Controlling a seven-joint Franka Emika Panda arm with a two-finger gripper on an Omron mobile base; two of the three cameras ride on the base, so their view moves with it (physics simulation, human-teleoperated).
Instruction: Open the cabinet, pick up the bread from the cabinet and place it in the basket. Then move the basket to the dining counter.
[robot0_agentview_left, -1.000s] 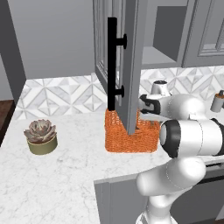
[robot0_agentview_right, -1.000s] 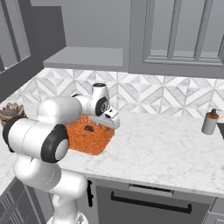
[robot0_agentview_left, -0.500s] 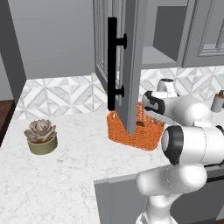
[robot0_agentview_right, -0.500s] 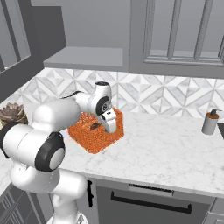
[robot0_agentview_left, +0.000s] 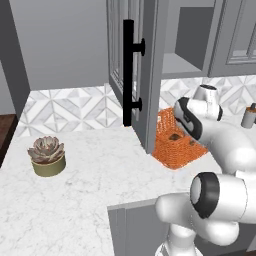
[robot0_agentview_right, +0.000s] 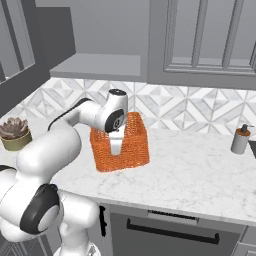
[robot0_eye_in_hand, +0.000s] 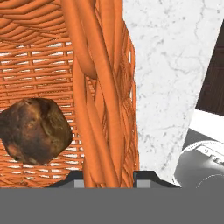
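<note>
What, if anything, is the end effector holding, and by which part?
The end effector holds the basket by its side wall and rim, one fingertip inside, the other outside. The bread lies loose inside.

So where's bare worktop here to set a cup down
Free: the marble between the succulent pot and the open cabinet door, and between the basket and the soap pump bottle. Crowded: around the basket, where the gripper straddles its wall.

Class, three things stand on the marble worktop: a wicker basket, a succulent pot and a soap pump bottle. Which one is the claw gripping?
The orange wicker basket: the claw straddles its rim, the bread lying inside. The succulent pot and soap pump bottle stand untouched at opposite ends.
</note>
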